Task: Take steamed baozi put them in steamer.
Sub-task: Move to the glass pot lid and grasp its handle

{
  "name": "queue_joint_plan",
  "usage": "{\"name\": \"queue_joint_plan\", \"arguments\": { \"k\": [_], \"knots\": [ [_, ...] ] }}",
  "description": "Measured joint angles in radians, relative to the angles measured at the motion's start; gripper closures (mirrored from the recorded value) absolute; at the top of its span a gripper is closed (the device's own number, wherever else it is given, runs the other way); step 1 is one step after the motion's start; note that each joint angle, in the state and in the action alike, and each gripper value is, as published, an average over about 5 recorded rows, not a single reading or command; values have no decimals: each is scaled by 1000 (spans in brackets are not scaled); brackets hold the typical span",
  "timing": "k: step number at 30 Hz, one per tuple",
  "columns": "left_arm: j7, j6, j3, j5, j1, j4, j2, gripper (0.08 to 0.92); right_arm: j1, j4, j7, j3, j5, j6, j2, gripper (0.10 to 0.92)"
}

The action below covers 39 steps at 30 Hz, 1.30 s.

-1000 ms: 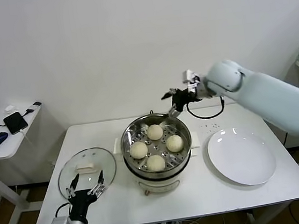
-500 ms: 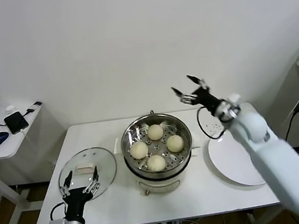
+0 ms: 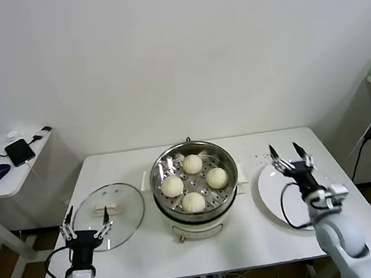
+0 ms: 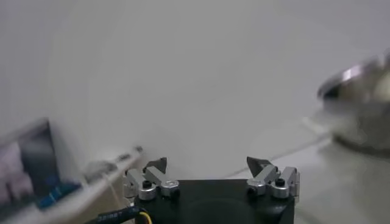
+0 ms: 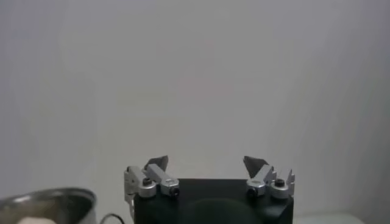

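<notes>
1. The task looks finished: all four buns (image 3: 192, 182) sit on the holed tray inside the steamer (image 3: 197, 209), at the centre of the head view, on the white counter (image 3: 252, 249).
2. The white plate (image 3: 280, 203), right of the steamer, is bare, so no bun is left to fetch, as far as the pictures show.
3. The glass lid (image 3: 124, 209) lies flat on the counter at lower left, off the pot; covering it is not part of the task.
4. The right gripper (image 3: 285, 152) hangs over the plate's far edge at right, jaws spread wide, holding and touching nothing.
5. The left gripper (image 3: 85, 219) sits at lower left over the lid's near rim, jaws equally wide and empty.
</notes>
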Motion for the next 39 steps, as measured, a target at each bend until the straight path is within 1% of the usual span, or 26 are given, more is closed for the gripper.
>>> {"name": "queue_joint_plan", "arguments": {
  "k": [3,5,11,17,26,39],
  "knots": [
    [-45,-19,7,200,-18,43,42,177,-51,11,18,18,6,10,-7,203],
    [-57,-26,12,326,-29,64,75,177,-76,17,27,27,9,14,-12,202],
    [-48,-63,18,597,-74,136,172,177,-120,30,44,42,15,16,-18,203],
    [-40,-80,31,735,-122,224,229,177,-133,35,56,51,20,8,-19,203],
    [-54,-54,64,840,-188,336,264,177,-135,35,67,59,30,-8,-14,203],
    [-66,-16,111,891,-275,467,266,177,-128,15,74,63,35,-11,-11,203]
  ]
}}
